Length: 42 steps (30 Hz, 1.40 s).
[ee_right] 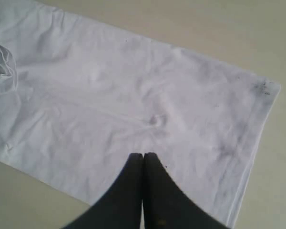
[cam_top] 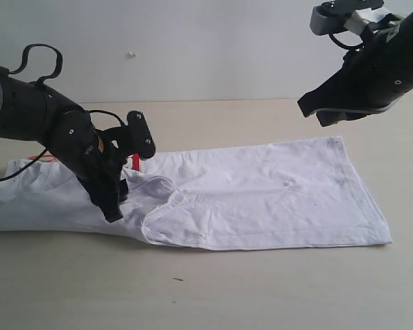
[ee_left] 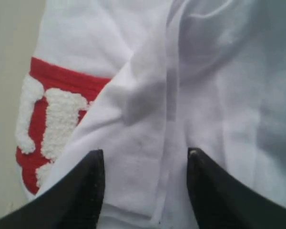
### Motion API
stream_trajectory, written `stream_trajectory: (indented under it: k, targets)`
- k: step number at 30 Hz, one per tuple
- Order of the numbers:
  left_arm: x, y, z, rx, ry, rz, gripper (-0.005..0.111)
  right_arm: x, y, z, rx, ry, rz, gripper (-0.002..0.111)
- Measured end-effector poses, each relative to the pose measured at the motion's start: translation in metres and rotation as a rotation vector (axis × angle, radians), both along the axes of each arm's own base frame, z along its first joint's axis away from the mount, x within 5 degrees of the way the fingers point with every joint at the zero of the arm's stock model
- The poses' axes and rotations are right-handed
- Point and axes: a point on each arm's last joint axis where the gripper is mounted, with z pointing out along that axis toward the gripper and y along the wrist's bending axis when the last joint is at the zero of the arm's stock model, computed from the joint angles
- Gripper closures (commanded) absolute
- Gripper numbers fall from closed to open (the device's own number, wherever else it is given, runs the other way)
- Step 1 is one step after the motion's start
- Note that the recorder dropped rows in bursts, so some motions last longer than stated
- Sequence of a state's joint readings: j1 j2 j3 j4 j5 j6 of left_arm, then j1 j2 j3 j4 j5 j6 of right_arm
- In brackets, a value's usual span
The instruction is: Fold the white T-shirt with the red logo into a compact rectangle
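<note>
Beside the red logo (ee_left: 43,119): white T-shirt (cam_top: 261,192), mid-fold.
Left gripper (ee_left: 145,157) wide astride a fold; right gripper (ee_right: 143,157) closed, empty; we'd pinch next.

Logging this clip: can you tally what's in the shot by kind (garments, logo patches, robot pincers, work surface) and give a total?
white T-shirt: 1
red logo: 1
pincers: 2 (left pincer open, right pincer shut)
table: 1
Total: 5
</note>
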State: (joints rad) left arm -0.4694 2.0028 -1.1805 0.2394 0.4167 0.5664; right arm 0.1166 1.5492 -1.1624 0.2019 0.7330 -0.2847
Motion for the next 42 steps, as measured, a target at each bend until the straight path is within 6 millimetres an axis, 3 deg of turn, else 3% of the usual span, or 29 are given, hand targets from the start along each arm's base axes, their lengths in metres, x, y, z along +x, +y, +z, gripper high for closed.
stream_trajectory:
  k: [4, 7, 13, 23, 29, 38, 42]
  targets:
    - [0.001, -0.001, -0.005, -0.006, -0.001, -0.002, 0.060, 0.000, 0.000, 0.000, 0.000, 0.000, 0.000, 0.108]
    - [0.002, -0.002, -0.016, -0.001, 0.011, -0.006, 0.071, 0.000, 0.000, 0.000, 0.000, 0.000, 0.000, 0.108]
    - [0.004, -0.003, -0.020, 0.004, -0.005, -0.029, 0.107, 0.000, 0.000, 0.000, 0.000, 0.000, 0.000, 0.108]
    - [0.007, -0.003, -0.020, 0.033, -0.045, -0.085, 0.107, 0.000, 0.000, 0.000, 0.000, -0.002, 0.000, 0.108]
    - [0.013, -0.009, -0.003, -0.026, -0.168, -0.135, 0.107, 0.000, 0.000, 0.000, 0.000, -0.004, -0.001, 0.108]
    - [0.020, -0.013, 0.007, 0.074, -0.318, -0.372, 0.107, 0.000, 0.000, 0.000, 0.000, -0.004, -0.001, 0.108]
    - [0.022, -0.016, 0.010, 0.042, -0.362, -0.399, 0.095, 0.000, 0.000, 0.000, 0.002, -0.003, -0.001, 0.108]
